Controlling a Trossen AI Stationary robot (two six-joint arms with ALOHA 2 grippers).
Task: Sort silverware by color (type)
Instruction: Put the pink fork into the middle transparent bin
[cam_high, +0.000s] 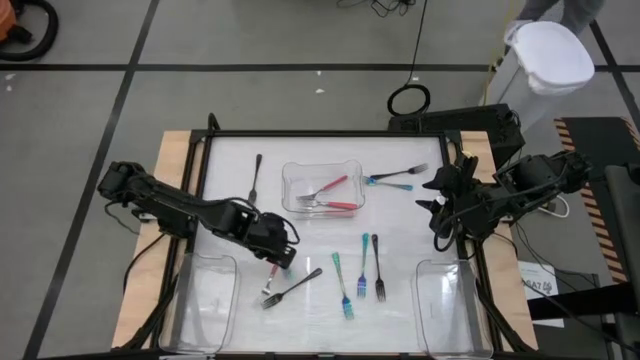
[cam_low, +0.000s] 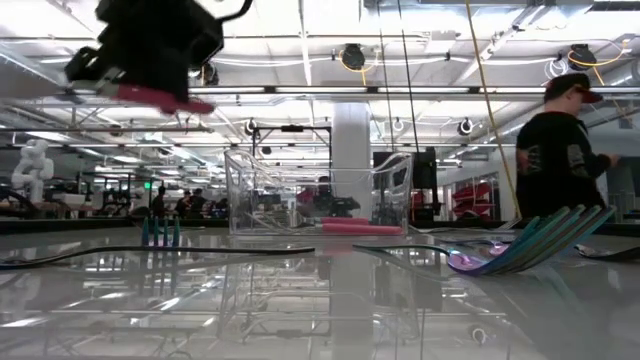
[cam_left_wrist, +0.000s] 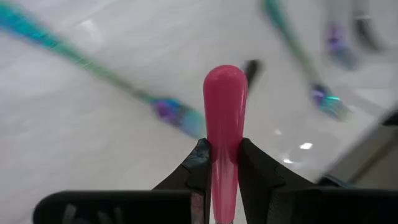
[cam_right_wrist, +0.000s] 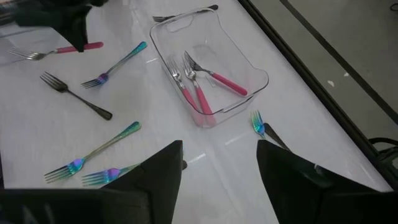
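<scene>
My left gripper (cam_high: 279, 257) hangs over the table's near left part, shut on a pink-handled fork (cam_high: 272, 286); the low view shows the fork (cam_low: 160, 97) high above the tabletop. A clear tray (cam_high: 322, 188) at the far middle holds three pink-handled forks (cam_right_wrist: 202, 87). Teal forks (cam_high: 342, 285) and dark forks (cam_high: 296, 285) lie flat on the white tabletop. My right gripper (cam_high: 437, 196) is raised at the right edge, open (cam_right_wrist: 219, 149), with nothing between its fingers. My left gripper pinches the fork's pink handle (cam_left_wrist: 225, 134) between its two fingers, coming from above at a steep slant. The handle's rounded free end (cam_left_wrist: 225, 87) sticks out past the fingertips. The fork is lifted clear of the table, roughly level, with its tines (cam_right_wrist: 18, 55) out on the other side.
Two more clear trays stand at the near left (cam_high: 205, 300) and near right (cam_high: 450, 305). A dark fork (cam_high: 257, 175) lies at the far left; a teal fork (cam_high: 392, 182) and a dark one lie right of the middle tray. A person (cam_low: 555, 150) stands beyond the table.
</scene>
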